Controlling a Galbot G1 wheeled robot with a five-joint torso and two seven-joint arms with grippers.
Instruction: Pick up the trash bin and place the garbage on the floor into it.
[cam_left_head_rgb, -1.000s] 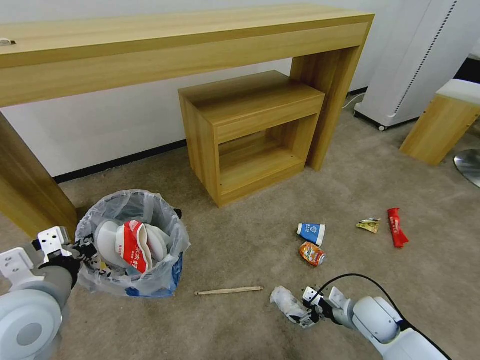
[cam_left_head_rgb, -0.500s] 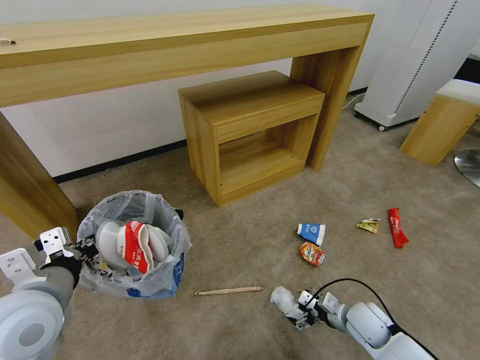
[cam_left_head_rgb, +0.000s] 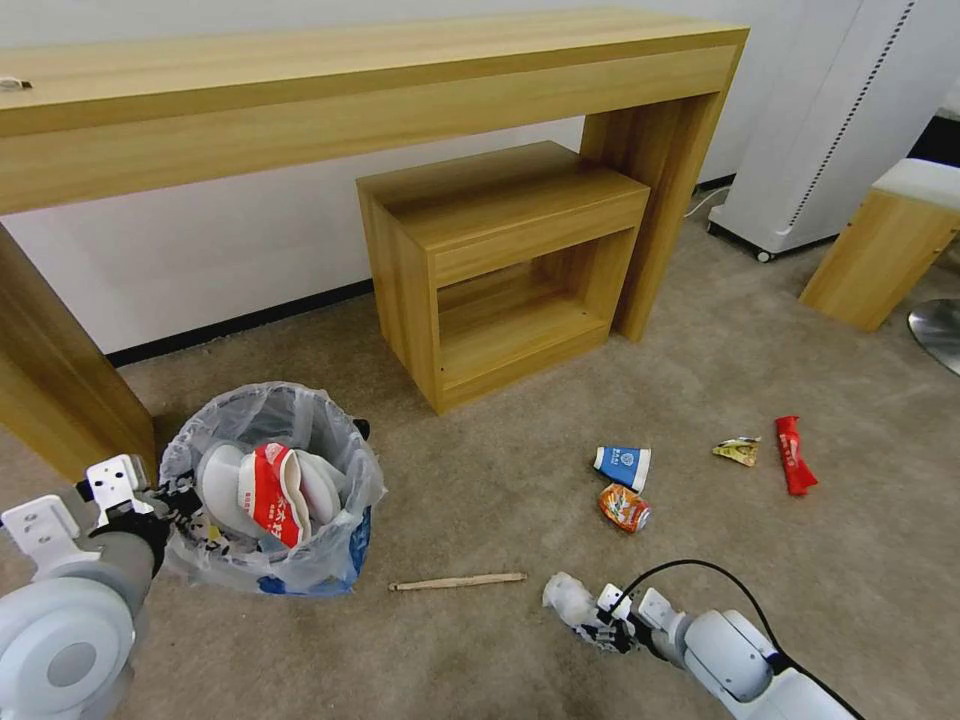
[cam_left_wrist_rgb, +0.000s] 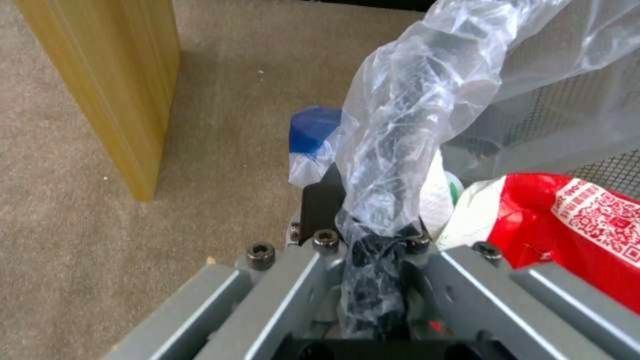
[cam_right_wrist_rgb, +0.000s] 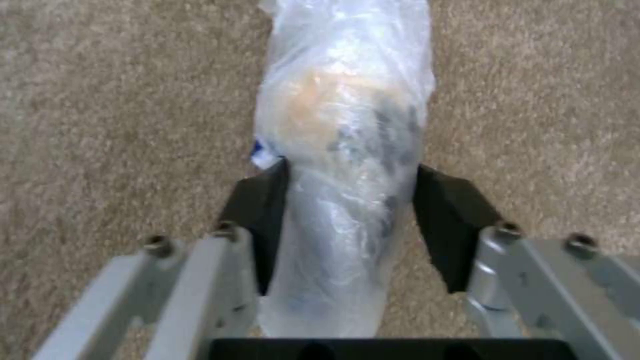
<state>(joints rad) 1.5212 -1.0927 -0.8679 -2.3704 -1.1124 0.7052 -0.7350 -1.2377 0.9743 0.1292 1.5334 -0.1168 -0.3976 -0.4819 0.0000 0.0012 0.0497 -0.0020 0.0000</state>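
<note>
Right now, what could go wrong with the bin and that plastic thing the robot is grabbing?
The left gripper is shut on the trash bin by a bunched strip of liner and rim, so the thin bag might tear or slip. The right gripper is closing around a crinkly plastic-wrapped piece of garbage on the floor; it could slide out when lifted.

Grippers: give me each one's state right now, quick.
Left tool: shut on the trash bin, clamping its bag-lined rim.
Right tool: closing around the plastic-wrapped bottle, low at the floor.
</note>
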